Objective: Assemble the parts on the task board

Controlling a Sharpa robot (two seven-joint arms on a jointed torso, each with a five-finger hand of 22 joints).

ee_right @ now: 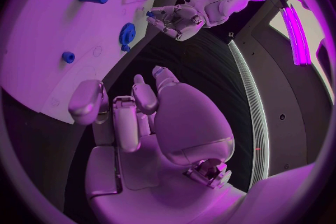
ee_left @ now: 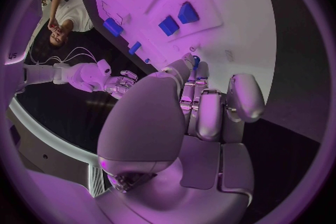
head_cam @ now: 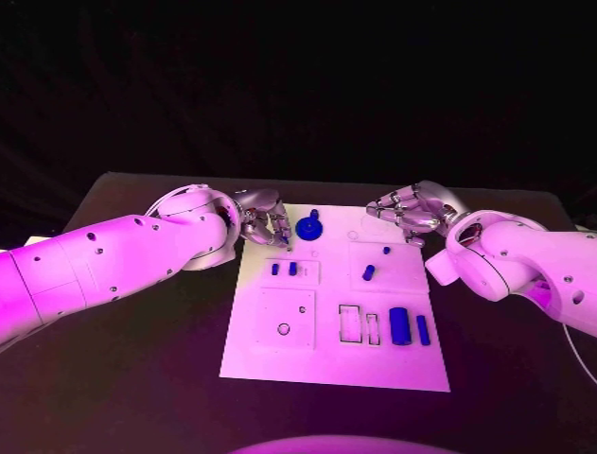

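Task board [head_cam: 328, 355] lies on the black table [head_cam: 134, 378]; left hand [head_cam: 263, 224] pinches a blue part [ee_left: 196, 60], right hand [head_cam: 405, 213] curled empty.

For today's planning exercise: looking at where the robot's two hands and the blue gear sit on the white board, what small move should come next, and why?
Probably the left hand should lower the small blue piece at its fingertips onto the board and release it. That hand sits at the white task board's far left edge, beside the round blue gear. The right hand, fingers curled, holds nothing at the far right edge.
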